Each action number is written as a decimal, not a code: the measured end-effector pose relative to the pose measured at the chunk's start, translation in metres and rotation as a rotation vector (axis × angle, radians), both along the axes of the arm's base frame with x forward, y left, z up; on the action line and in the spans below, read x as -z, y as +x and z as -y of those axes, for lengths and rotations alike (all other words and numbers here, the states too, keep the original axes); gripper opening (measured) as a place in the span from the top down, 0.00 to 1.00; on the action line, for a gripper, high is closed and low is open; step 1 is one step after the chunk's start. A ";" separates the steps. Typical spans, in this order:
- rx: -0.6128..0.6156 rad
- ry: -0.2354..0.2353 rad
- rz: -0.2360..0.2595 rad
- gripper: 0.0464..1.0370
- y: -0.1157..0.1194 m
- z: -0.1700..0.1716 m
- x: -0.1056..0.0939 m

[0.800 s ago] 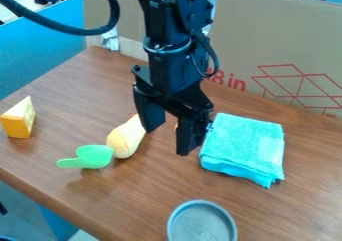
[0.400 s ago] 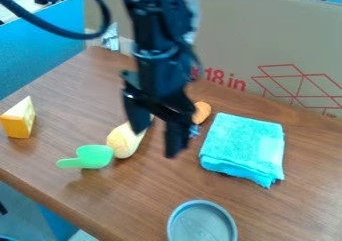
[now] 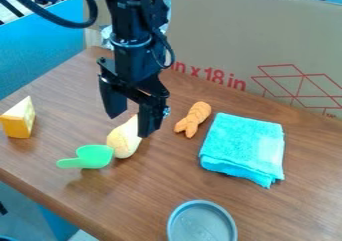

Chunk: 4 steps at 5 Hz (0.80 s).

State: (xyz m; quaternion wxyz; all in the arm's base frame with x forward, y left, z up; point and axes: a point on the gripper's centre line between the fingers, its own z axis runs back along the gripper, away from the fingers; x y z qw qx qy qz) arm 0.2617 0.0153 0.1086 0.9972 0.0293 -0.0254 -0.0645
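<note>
The black gripper (image 3: 132,127) hangs above the yellow pear-shaped toy (image 3: 123,141), open, with its two fingers spread apart and nothing held. One finger overlaps the toy's upper right side in the view; whether they touch, I cannot tell. A green scoop (image 3: 94,156) lies against the toy's lower left end, its handle pointing left. Right of the gripper is an orange braided toy (image 3: 194,119) on the table. A folded turquoise cloth (image 3: 242,146) lies farther right. At the far left stands a yellow cheese wedge (image 3: 19,120).
A round grey lid or dish (image 3: 202,224) sits at the bottom of the view. The wooden table (image 3: 280,215) has its front edge at lower left. A cardboard wall (image 3: 234,30) rises along the back, and a blue panel (image 3: 40,47) stands at upper left.
The arm and its gripper have moved left, from beside the cloth to above the pear-shaped toy. This uncovers the orange braided toy. The objects on the table have stayed put.
</note>
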 end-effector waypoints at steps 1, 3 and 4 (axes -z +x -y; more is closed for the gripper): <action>-0.026 -0.001 -0.022 0.04 0.004 -0.012 0.013; -0.068 -0.013 -0.027 0.04 0.028 -0.031 0.029; -0.081 -0.010 -0.069 0.04 0.030 -0.036 0.042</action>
